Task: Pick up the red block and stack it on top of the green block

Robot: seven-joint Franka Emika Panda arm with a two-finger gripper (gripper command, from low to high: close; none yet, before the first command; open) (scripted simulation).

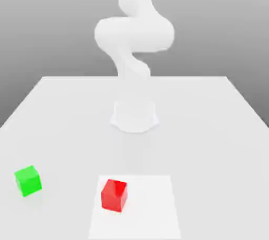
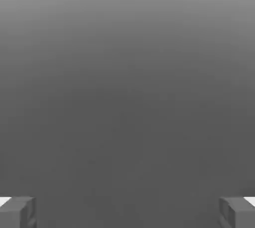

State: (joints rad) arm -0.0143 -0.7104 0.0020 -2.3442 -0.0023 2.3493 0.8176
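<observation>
in the exterior view, saw the red block [image 1: 114, 196] resting on the white square [image 1: 149, 207], near its edge at the exterior view's left. found the green block [image 1: 28, 181] on the pale table [image 1: 210, 155], farther toward that side, well apart from the red one. saw the arm [image 1: 134, 34] rising behind both. in the hand view, found the gripper [image 2: 127, 212] spread wide.
</observation>
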